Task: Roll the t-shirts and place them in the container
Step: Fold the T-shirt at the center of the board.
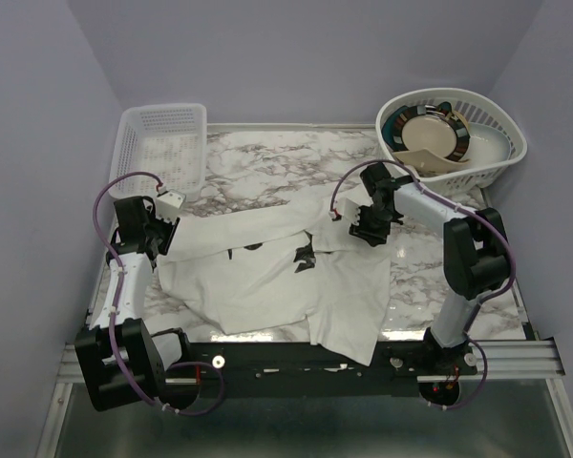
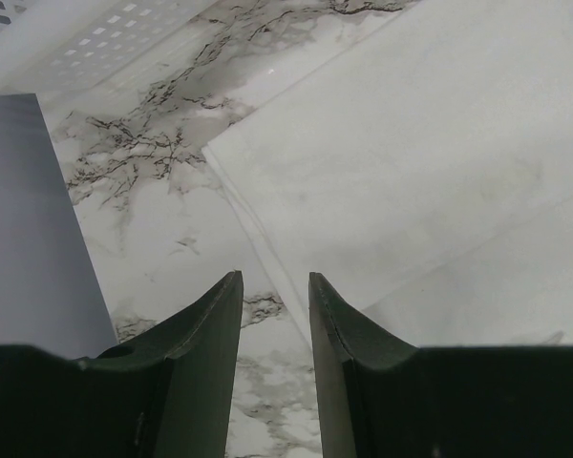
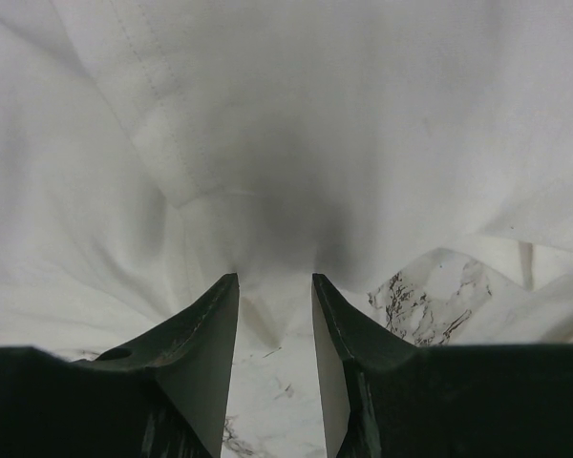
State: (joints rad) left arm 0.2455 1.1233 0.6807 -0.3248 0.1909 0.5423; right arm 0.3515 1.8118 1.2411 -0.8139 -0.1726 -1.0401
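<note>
A white t-shirt (image 1: 267, 277) lies crumpled across the marble table (image 1: 267, 162), with a small black print (image 1: 306, 256) near its middle; part of it hangs over the front edge. My left gripper (image 1: 164, 229) is open at the shirt's left edge. In the left wrist view the gripper (image 2: 275, 286) stands over bare marble, and the shirt's hem (image 2: 411, 172) runs up to its right finger. My right gripper (image 1: 369, 229) is open at the shirt's far right edge. In the right wrist view the gripper (image 3: 275, 286) has its tips against the fabric (image 3: 296, 124), and a fold reaches into the gap.
A white rectangular mesh basket (image 1: 162, 143) stands at the back left, also in the left wrist view (image 2: 76, 38). A white oval basket (image 1: 492, 143) with plates (image 1: 430, 134) stands at the back right. Purple walls close in on three sides.
</note>
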